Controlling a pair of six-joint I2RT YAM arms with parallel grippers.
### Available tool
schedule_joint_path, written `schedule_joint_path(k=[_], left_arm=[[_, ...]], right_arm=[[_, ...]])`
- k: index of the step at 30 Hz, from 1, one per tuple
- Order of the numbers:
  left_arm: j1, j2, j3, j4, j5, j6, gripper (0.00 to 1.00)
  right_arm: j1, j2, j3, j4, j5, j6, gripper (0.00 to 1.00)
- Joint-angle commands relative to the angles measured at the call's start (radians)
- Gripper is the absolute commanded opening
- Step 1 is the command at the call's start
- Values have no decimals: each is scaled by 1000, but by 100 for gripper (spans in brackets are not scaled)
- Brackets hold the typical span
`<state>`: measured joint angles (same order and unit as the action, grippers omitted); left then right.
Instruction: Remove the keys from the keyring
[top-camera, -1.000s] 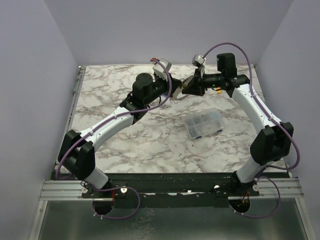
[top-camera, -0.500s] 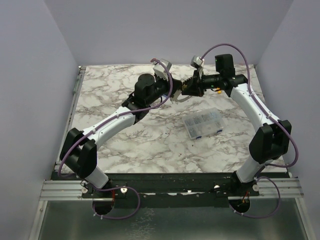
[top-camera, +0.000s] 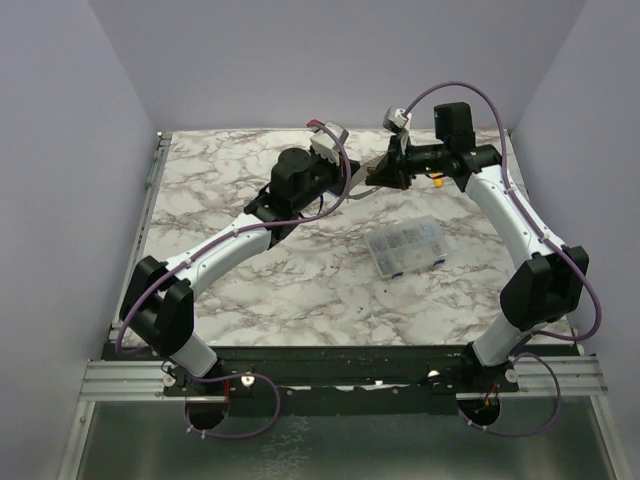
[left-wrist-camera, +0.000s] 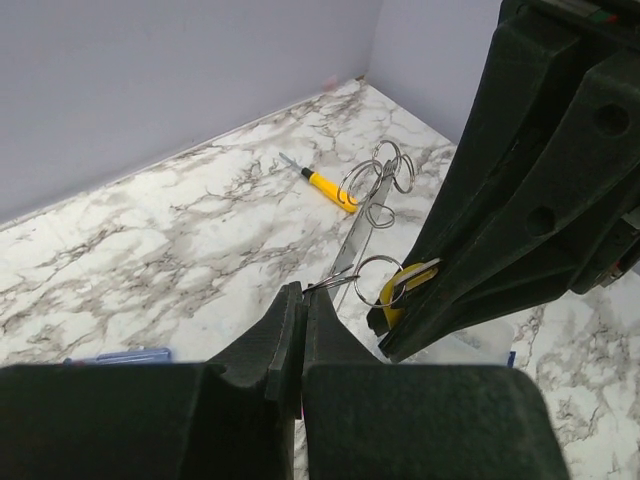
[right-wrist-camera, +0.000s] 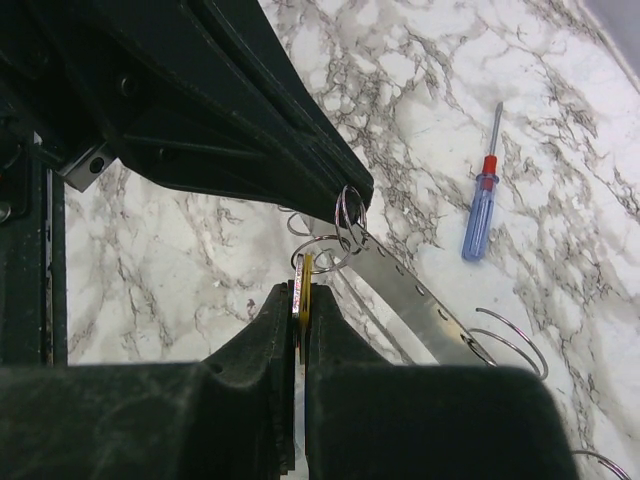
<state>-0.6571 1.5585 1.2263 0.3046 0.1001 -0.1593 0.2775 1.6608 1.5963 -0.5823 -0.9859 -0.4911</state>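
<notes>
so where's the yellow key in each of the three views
top external: cannot be made out; lost where the left claw and right claw meet, far middle of the picture.
left wrist: yellow key right of centre, hanging on a wire ring at the right claw's tip.
right wrist: yellow key at centre, clamped edge-on in the right claw.
shared landmark: the flat metal strip, just beside the key in both wrist views.

In the right wrist view the key (right-wrist-camera: 306, 275) shows only a thin yellow edge, the rest hidden between the fingers of the right hand (right-wrist-camera: 300, 292). In the left wrist view the lower end of the keyring (left-wrist-camera: 352, 240) disappears inside the closed left hand (left-wrist-camera: 302, 298). From above, both are too small to tell.
</notes>
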Motion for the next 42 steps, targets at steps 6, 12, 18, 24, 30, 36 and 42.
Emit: schedule_joint_path(k=[6, 12, 18, 24, 30, 36, 42], left_arm=[[-27, -3, 4, -43, -29, 219, 0], [-81, 10, 33, -125, -9, 390, 0], [-131, 10, 51, -194, -16, 556, 0], [-131, -9, 79, -291, 8, 659, 2], [-124, -62, 59, -328, 86, 612, 29], [2, -119, 8, -215, 313, 411, 46], [107, -169, -150, 118, 413, 250, 47]], right_arm=[[14, 0, 87, -123, 14, -92, 1], [15, 16, 132, -173, 22, -160, 1], [15, 24, 152, -223, 35, -209, 1], [15, 7, 140, -245, 49, -234, 1], [14, -4, 127, -241, 46, -244, 1], [14, -3, 124, -229, 33, -239, 0], [15, -3, 118, -177, -8, -194, 1]])
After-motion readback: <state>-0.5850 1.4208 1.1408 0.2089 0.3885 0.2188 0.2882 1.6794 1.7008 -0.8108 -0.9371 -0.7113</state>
